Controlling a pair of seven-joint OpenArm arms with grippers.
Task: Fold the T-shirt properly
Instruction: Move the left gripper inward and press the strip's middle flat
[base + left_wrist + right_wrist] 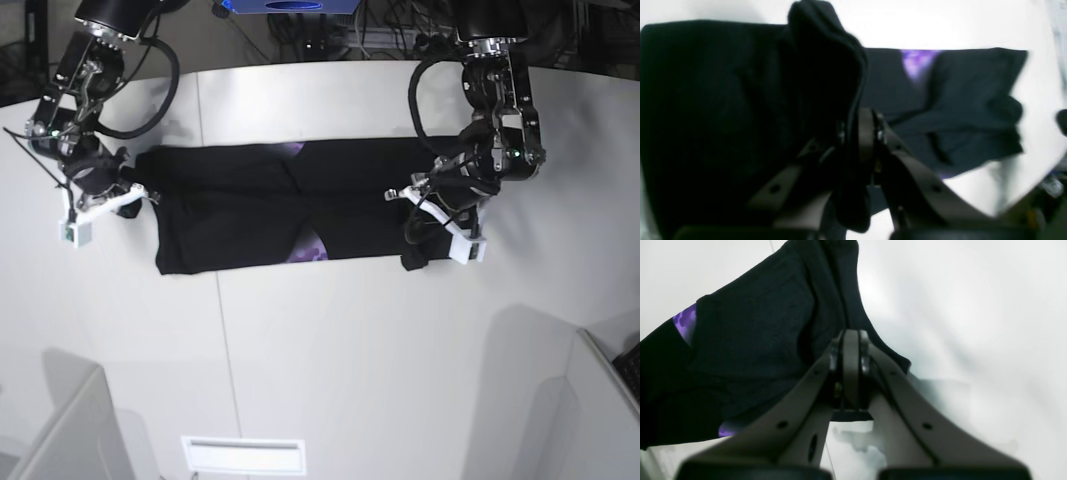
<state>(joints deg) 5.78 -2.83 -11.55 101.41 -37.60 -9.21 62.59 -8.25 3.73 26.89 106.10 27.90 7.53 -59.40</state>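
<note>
The black T-shirt point(240, 215) lies stretched sideways across the white table, with small patches of purple print point(312, 245) showing at folds. My left gripper point(425, 215) is shut on a bunched black edge at the shirt's right end. In the left wrist view the gripper point(857, 133) pinches a raised fold, with the rest of the T-shirt point(967, 110) lying beyond. My right gripper point(143, 193) is shut on the shirt's left end. In the right wrist view the gripper point(850, 350) clamps the cloth edge point(756, 340), lifted slightly off the table.
The white table point(330, 350) has a seam line point(218, 320) running front to back. A white slotted plate point(243, 455) sits near the front edge. Grey panels stand at the front left point(60, 430) and front right point(600, 400). Cables lie behind the table point(330, 30).
</note>
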